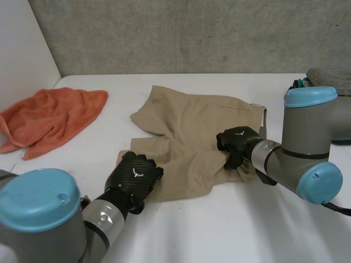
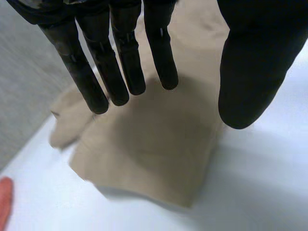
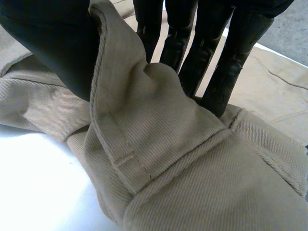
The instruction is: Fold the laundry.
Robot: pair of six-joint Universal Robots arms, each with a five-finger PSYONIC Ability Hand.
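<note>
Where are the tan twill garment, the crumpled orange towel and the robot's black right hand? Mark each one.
tan twill garment (image 1: 203, 118), head view, flat middle of the fabric.
crumpled orange towel (image 1: 52, 115), head view, its middle.
black right hand (image 1: 239, 138), head view, back of the hand.

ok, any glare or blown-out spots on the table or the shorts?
Head view: table evenly lit, no glare, soft sheen on the arm caps. Left wrist view: no glare on shorts or table. Right wrist view: bare table near-white, shorts not washed out.
</note>
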